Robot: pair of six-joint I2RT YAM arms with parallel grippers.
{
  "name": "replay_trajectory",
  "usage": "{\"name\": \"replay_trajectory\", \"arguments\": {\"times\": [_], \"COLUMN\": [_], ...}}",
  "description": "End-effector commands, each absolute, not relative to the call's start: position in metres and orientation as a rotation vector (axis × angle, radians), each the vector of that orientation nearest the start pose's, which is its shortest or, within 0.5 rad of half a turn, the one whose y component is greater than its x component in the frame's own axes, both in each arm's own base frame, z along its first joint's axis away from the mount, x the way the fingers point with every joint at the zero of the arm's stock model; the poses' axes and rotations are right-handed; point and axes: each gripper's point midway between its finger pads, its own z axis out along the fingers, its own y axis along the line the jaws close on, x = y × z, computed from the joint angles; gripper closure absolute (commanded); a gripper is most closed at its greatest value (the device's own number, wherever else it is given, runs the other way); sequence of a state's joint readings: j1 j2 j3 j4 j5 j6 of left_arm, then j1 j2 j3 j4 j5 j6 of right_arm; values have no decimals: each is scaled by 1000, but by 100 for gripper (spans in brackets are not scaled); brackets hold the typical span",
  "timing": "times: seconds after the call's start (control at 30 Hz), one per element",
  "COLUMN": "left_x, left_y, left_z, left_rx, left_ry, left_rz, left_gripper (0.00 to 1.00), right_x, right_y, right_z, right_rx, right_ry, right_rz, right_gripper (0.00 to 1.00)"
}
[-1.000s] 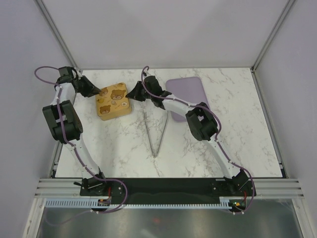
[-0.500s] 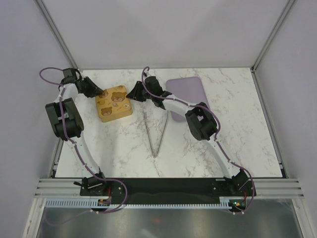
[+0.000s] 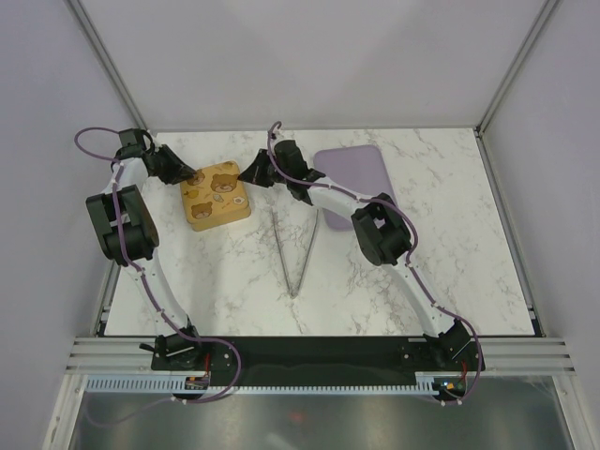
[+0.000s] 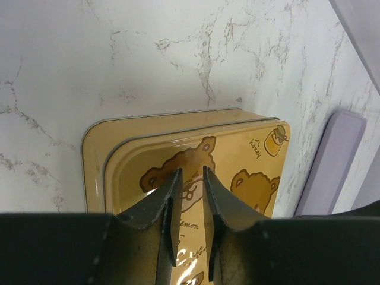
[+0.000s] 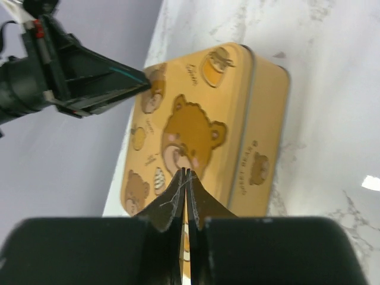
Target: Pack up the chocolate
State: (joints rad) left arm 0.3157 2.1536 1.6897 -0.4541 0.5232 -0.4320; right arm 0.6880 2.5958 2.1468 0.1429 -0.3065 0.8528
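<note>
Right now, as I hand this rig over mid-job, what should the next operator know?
Left tool: all but shut, empty, at one corner of the box lid.
Right tool: shut, empty, tips over the lid.
Box on the table, lid on. Tongs lie loose mid-table; lilac tray sits beyond the right arm.
Chocolate: none in view, possibly inside the box.
Left: verify the pieces are packed, then withdraw both tools.
</note>
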Motion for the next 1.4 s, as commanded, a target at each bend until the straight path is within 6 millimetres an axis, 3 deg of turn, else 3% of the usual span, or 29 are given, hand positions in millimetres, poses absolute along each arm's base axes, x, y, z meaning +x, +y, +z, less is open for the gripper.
{"name": "replay_trajectory", "arguments": {"times": [0.0, 0.2, 0.3, 0.37, 0.4, 0.43, 0.47, 0.53, 0.57, 0.6, 0.63, 0.67, 0.7, 0.73, 0.77, 0.8, 0.83, 0.87, 0.9, 0.93, 0.97, 1.0, 1.03, 1.07, 1.13, 1.17, 1.2, 1.27, 1.37], "left_x": [513, 512, 512, 514, 511, 510, 506, 500, 493, 487, 479, 472, 457, 446, 437, 418, 409, 394, 375, 361, 349, 338, 319, 308, 284, 274, 268, 251, 239], "left_y": [69, 66, 59, 53, 50, 44, 36, 15, 9, 0, -15, -24, -42, -51, -60, -74, -75, -92, -100, -108, -116, -122, -125, -131, -136, -140, -143, -144, -148], "left_z": [47, 60, 86, 120, 132, 144, 173, 197, 224, 235, 244, 255, 281, 284, 289, 314, 311, 319, 338, 335, 340, 343, 347, 350, 351, 353, 348, 357, 361], "left_rx": [-697, -677, -637, -589, -579, -560, -514, -434, -399, -368, -325, -298, -228, -193, -147, -86, -85, -32, 9, 39, 71, 98, 123, 154, 193, 220, 239, 265, 279], "left_ry": [2436, 2424, 2400, 2349, 2340, 2326, 2282, 2271, 2229, 2215, 2208, 2191, 2146, 2144, 2136, 2080, 2084, 2067, 2015, 2017, 2002, 1990, 1964, 1949, 1921, 1904, 1902, 1854, 1816], "left_rz": [-593, -596, -587, -573, -568, -570, -572, -563, -538, -547, -561, -567, -577, -582, -581, -590, -593, -646, -675, -706, -747, -770, -789, -828, -853, -877, -891, -895, -932], "left_gripper": [71, 71, 70, 69, 69, 69, 68, 67, 68, 67, 66, 66, 63, 61, 56, 53, 51, 47, 38, 33, 15, 3, 0, 0, 0, 0, 0, 0, 0], "right_x": [484, 483, 488, 490, 493, 493, 491, 485, 478, 472, 463, 453, 446, 435, 422, 419, 409, 397, 394, 381, 371, 362, 358, 347, 332, 321, 314, 300, 283], "right_y": [536, 528, 522, 518, 515, 509, 506, 497, 493, 489, 480, 470, 460, 445, 428, 410, 393, 373, 355, 338, 319, 303, 285, 273, 257, 249, 244, 232, 216], "right_z": [147, 82, 76, 85, 105, 105, 136, 148, 186, 197, 192, 233, 242, 224, 265, 265, 250, 281, 283, 267, 290, 284, 280, 297, 293, 307, 301, 314, 314], "right_rx": [-128, -66, -64, -65, -67, -79, -97, -130, -158, -179, -202, -220, -225, -214, -238, -201, -199, -207, -183, -180, -153, -122, -77, -61, -53, -47, -45, -39, -45], "right_ry": [1961, 2111, 2146, 2153, 2126, 2136, 2088, 2081, 2027, 2015, 2045, 1986, 1982, 2044, 1969, 1983, 2030, 1978, 1985, 2054, 2016, 2061, 2073, 2041, 2059, 2027, 2040, 2009, 2013], "right_rz": [1450, 1368, 1323, 1319, 1322, 1294, 1296, 1261, 1278, 1274, 1243, 1238, 1208, 1149, 1115, 1030, 959, 914, 838, 770, 740, 681, 609, 611, 583, 606, 603, 622, 600], "right_gripper": [94, 95, 94, 94, 92, 92, 91, 89, 88, 84, 80, 73, 55, 47, 26, 18, 13, 2, 2, 2, 2, 2, 2, 2, 2, 2, 2, 2, 2]}}
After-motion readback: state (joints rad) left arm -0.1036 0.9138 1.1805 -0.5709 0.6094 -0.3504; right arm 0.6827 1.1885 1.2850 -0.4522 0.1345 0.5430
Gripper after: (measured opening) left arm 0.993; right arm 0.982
